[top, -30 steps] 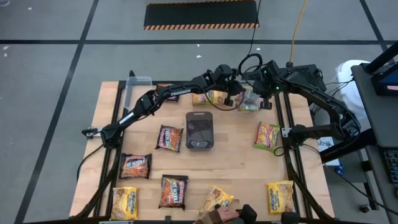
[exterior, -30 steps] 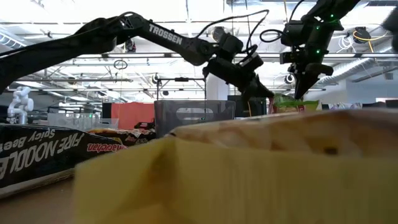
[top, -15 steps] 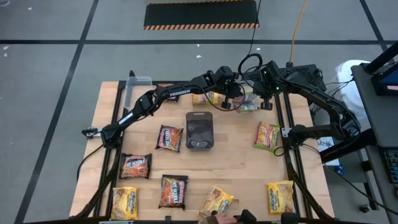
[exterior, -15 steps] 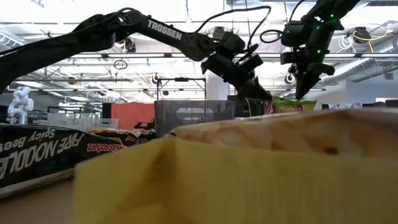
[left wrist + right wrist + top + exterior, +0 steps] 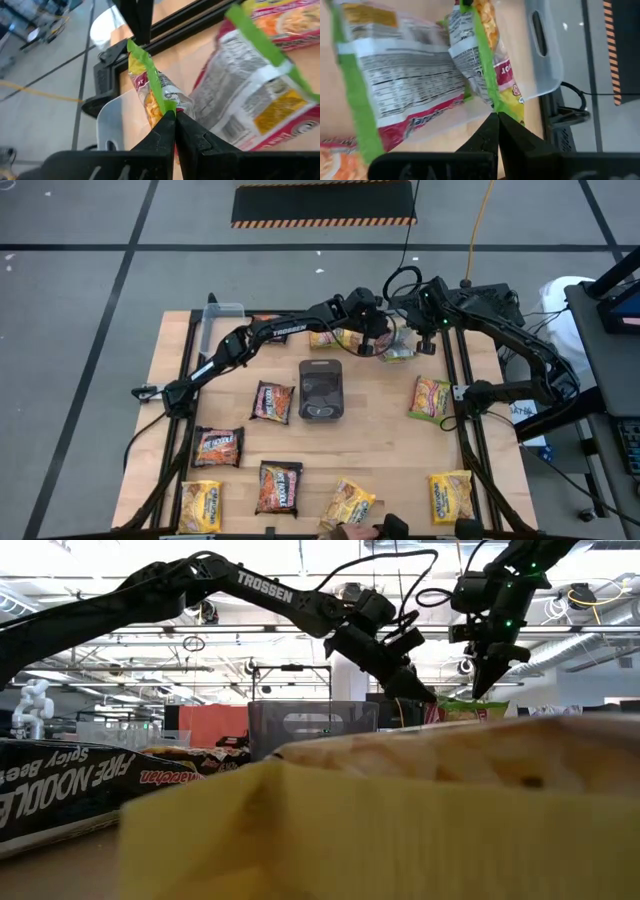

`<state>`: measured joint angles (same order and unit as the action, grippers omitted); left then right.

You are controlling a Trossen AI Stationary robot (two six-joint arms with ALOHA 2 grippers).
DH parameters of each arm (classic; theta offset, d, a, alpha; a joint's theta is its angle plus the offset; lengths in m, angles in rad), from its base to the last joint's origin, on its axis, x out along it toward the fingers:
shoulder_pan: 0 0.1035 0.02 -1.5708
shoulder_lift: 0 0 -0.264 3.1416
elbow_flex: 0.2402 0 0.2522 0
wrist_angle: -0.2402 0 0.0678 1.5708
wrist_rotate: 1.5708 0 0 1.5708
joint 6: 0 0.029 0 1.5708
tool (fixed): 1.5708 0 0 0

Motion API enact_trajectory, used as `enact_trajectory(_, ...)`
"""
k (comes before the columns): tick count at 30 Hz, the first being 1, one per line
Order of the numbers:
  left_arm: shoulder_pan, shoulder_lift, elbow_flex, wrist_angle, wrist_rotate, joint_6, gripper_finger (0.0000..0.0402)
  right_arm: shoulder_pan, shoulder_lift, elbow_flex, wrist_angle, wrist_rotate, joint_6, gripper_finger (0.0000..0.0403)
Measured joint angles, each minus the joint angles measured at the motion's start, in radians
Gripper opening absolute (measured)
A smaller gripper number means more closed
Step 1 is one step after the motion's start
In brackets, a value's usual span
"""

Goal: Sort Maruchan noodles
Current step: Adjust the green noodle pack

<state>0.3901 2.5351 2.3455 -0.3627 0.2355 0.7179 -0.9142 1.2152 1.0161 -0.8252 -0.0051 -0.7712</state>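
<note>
At the table's far right, a green-edged noodle packet (image 5: 148, 90) (image 5: 485, 55) stands on edge next to a clear tub (image 5: 544, 55). My left gripper (image 5: 171, 114) (image 5: 377, 343) and my right gripper (image 5: 495, 116) (image 5: 424, 345) are both shut on its green seam, from opposite sides. A second green-edged packet (image 5: 250, 95) lies beside it, printed back up. Brown packets (image 5: 272, 402), yellow packets (image 5: 451, 496) and another green-edged one (image 5: 430, 397) lie flat on the wooden table. My left gripper pinches the packet's green seam (image 5: 165, 102) between its two fingertips. It slants down from the table's left and holds the packet on edge. My right gripper pinches the same kind of green seam (image 5: 492, 102), near a yellow corner. It points steeply down from the right.
A dark grey tray (image 5: 320, 390) sits mid-table. A second clear tub (image 5: 222, 320) stands at the far left, with a brown packet beside it. Yellow packets (image 5: 325, 337) lie under my left arm. A person's hand (image 5: 365, 530) shows at the near edge.
My left gripper has rolled and tipped a little while staying on the packet's seam. The person's hand at the near edge has drawn back toward the edge.
</note>
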Motion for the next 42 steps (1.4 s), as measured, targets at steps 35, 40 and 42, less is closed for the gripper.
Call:
enact_trajectory(35, 0.000, 0.000, 0.001, -0.039, -0.030, -0.066, 0.0028, 0.000, 0.000, 0.000, 0.117, 0.067, -0.018, 0.0000)
enact_trajectory(40, -0.003, 0.000, 0.001, -0.037, -0.046, -0.069, 0.0037, 0.000, 0.000, 0.000, 0.119, 0.147, -0.019, 0.0000)
enact_trajectory(42, -0.003, 0.000, 0.001, -0.037, -0.046, -0.069, 0.0037, 0.000, 0.000, 0.000, 0.119, 0.165, -0.019, 0.0000)
